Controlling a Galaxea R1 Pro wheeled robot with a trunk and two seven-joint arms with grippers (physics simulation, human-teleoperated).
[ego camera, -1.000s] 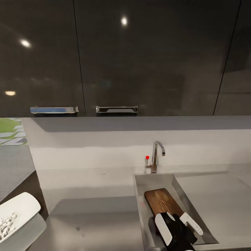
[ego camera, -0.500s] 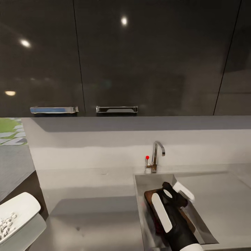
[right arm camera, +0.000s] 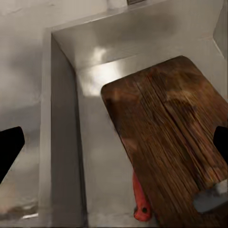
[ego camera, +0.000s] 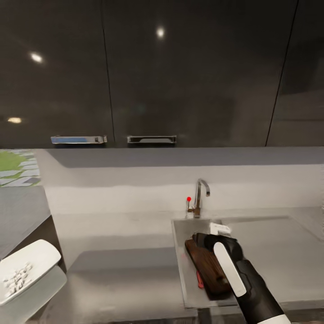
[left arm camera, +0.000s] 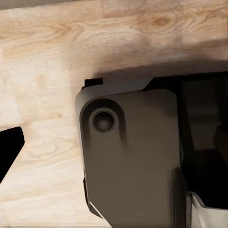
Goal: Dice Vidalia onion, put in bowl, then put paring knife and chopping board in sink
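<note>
Right pincer (ego camera: 215, 234) spread wide and empty above chopping board (right arm camera: 175, 137) in sink (ego camera: 180, 261), right wrist view reveals paring knife (right arm camera: 139, 199) handle beside board's long edge, bowl (ego camera: 27, 270) on bench, left pincer's state cannot be told.

Dark brown chopping board (right arm camera: 171, 137), orange-red paring knife (right arm camera: 139, 199).

No readable text, label, brand, number or sign is showing anywhere on the cabinets, the fittings or the robot's parts.

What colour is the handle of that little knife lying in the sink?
Orange-red. The paring knife handle peeks out beside the chopping board, clearest in the right wrist view.
</note>
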